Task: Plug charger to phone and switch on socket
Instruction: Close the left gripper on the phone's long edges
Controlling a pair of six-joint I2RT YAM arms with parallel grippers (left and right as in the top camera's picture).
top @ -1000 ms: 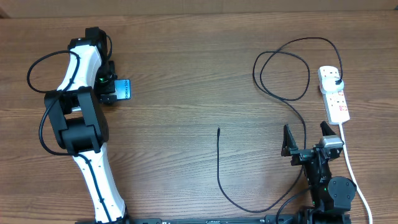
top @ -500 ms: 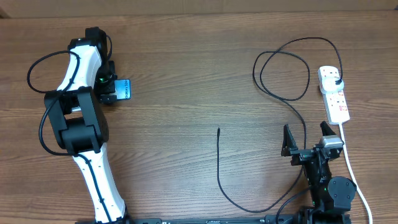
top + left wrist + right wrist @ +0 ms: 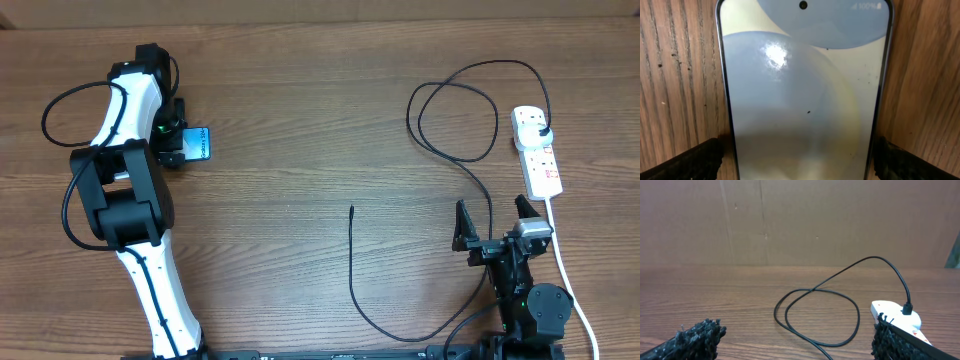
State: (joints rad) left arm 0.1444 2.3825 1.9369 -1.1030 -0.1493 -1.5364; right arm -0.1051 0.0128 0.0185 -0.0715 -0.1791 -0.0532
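Observation:
The phone (image 3: 198, 142) lies at the far left with its light blue screen lit, and fills the left wrist view (image 3: 805, 90). My left gripper (image 3: 180, 146) (image 3: 800, 161) is open astride it, with one finger beside each long edge. The charger, a black cable (image 3: 455, 110), loops at the right. Its plug (image 3: 541, 128) sits in the socket (image 3: 537, 150), a white power strip with red switches. Its connector tip (image 3: 351, 209) lies loose mid-table. My right gripper (image 3: 493, 222) (image 3: 794, 340) is open and empty near the front right. The loops (image 3: 875, 257) and socket (image 3: 895, 311) lie ahead of it.
The socket's thick white cord (image 3: 565, 270) runs toward the front edge beside my right arm. The black cable curves along the front (image 3: 400, 337) and passes by my right gripper. A brown cardboard wall (image 3: 800, 220) stands behind the table.

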